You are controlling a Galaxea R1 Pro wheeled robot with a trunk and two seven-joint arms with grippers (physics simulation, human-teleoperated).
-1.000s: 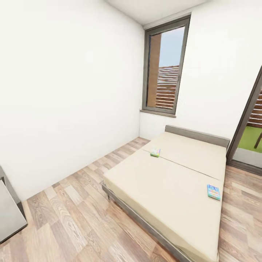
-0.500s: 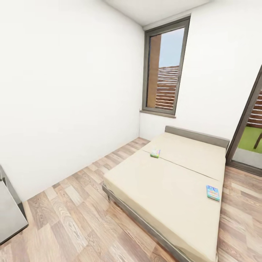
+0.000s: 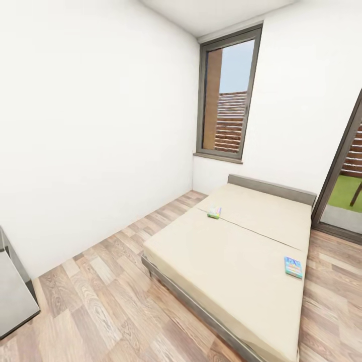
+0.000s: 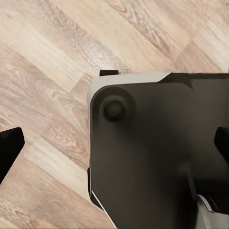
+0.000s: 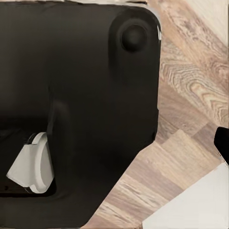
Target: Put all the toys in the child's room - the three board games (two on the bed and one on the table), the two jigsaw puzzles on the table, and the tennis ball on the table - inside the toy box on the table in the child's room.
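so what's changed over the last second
Only the camera: the whole head view has slid slightly, so the robot is shifting. The two board games, the green-edged one and the blue one, lie where they were on the bed. Nothing was taken hold of or let go.

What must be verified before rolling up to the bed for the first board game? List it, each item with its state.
1. Both board games in sight on the bed: ok. The green-edged box lies near the mattress seam, the light blue box by the bed's right edge.
2. Floor between robot and bed free of obstacles: ok in the head view.
3. Left gripper empty: ok, fingertips apart at the frame edges over the robot's dark base.
4. Right gripper empty and open: cannot tell, one fingertip shows.
5. Desk corner at the robot's left clear of the turn: cannot tell.
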